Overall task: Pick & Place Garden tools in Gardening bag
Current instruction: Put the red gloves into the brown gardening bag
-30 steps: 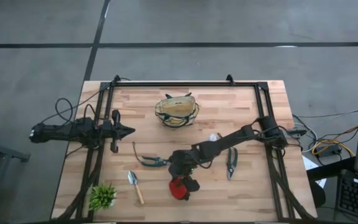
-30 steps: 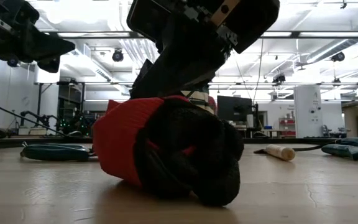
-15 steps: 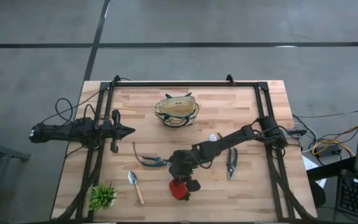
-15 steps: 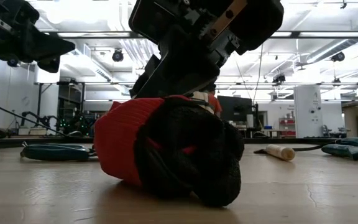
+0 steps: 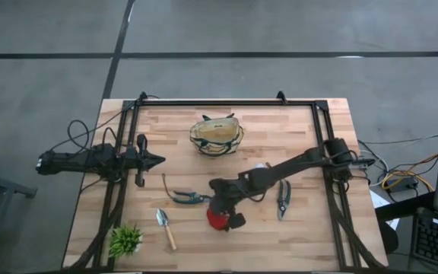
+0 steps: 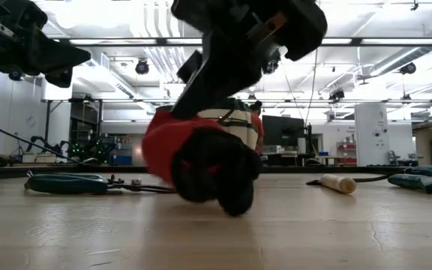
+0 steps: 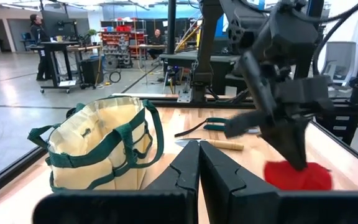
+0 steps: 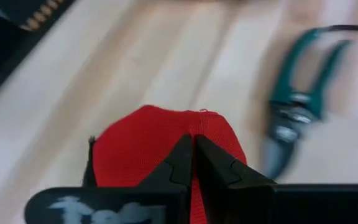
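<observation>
The red glove with a dark palm (image 5: pixel 217 220) hangs bunched under my right gripper (image 5: pixel 223 212), which is shut on it near the table's middle front. The tan gardening bag with green trim (image 5: pixel 217 135) stands at the far middle. Green-handled shears (image 5: pixel 185 196) lie left of the glove, and dark shears (image 5: pixel 283 199) lie to its right. A wooden-handled trowel (image 5: pixel 166 227) lies at the front left. My left gripper (image 7: pixel 199 163) is shut and empty and hovers at the table's left side. My right gripper pinches the glove's red fabric (image 8: pixel 166 146) between its two fingers, on the glove's upper side. The fingers slant down from the table's right side. The glove (image 6: pixel 201 161) hangs below them, dark part lowest; I cannot tell whether it is clear of the table.
A spiky green plant (image 5: pixel 125 240) stands at the front left corner. A black frame (image 5: pixel 226 103) runs round the table's far and side edges. The wood between the glove and the bag is bare.
My right gripper has risen and gone a little toward the far edge, tipping as it went. The glove, which lay as a wide bundle on the table, has been drawn up with it and now hangs narrower below the fingers.
</observation>
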You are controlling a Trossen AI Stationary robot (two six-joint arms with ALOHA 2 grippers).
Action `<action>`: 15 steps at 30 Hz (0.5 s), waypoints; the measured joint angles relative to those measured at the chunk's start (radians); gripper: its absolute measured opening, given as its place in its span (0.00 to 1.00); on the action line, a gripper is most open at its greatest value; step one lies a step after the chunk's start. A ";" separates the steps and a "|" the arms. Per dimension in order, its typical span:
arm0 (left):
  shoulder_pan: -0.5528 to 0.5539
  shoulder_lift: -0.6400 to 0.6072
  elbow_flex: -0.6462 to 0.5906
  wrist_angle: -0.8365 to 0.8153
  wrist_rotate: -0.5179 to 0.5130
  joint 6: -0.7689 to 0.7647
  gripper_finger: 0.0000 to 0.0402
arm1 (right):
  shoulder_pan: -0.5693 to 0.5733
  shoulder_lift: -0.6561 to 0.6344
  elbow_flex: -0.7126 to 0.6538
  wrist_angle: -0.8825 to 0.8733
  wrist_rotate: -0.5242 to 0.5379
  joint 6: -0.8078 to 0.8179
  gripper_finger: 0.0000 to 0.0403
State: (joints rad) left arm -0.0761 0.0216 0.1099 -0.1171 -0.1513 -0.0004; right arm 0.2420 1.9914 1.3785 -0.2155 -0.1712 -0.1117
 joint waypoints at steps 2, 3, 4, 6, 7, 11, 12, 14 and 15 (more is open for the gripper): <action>0.000 0.000 0.000 -0.001 0.000 0.000 0.04 | 0.000 -0.036 0.000 -0.030 0.052 -0.019 0.02; 0.000 0.000 0.000 -0.001 0.000 0.000 0.04 | 0.000 -0.058 0.000 -0.043 0.076 -0.030 0.02; 0.000 0.000 0.000 -0.003 0.000 0.000 0.04 | 0.000 -0.081 0.000 -0.052 0.106 -0.045 0.02; 0.000 0.000 0.000 -0.006 0.000 0.000 0.04 | 0.000 -0.126 0.000 -0.066 0.190 -0.075 0.02; 0.000 0.000 0.000 -0.007 0.000 0.000 0.04 | 0.000 -0.149 0.000 -0.068 0.235 -0.089 0.02; 0.000 0.000 0.000 -0.007 0.000 0.000 0.04 | -0.004 -0.229 0.000 -0.065 0.438 -0.142 0.02; 0.000 0.000 0.000 -0.007 0.000 0.000 0.04 | -0.005 -0.247 0.000 -0.066 0.485 -0.154 0.02; 0.000 0.000 0.000 -0.010 0.000 0.000 0.04 | -0.010 -0.280 0.000 -0.061 0.580 -0.181 0.02; 0.000 0.000 0.000 -0.014 0.000 0.000 0.04 | -0.012 -0.294 0.000 -0.059 0.622 -0.195 0.02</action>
State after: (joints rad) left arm -0.0762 0.0216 0.1100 -0.1307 -0.1513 -0.0002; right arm 0.2299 1.6974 1.3785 -0.2749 0.4512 -0.3067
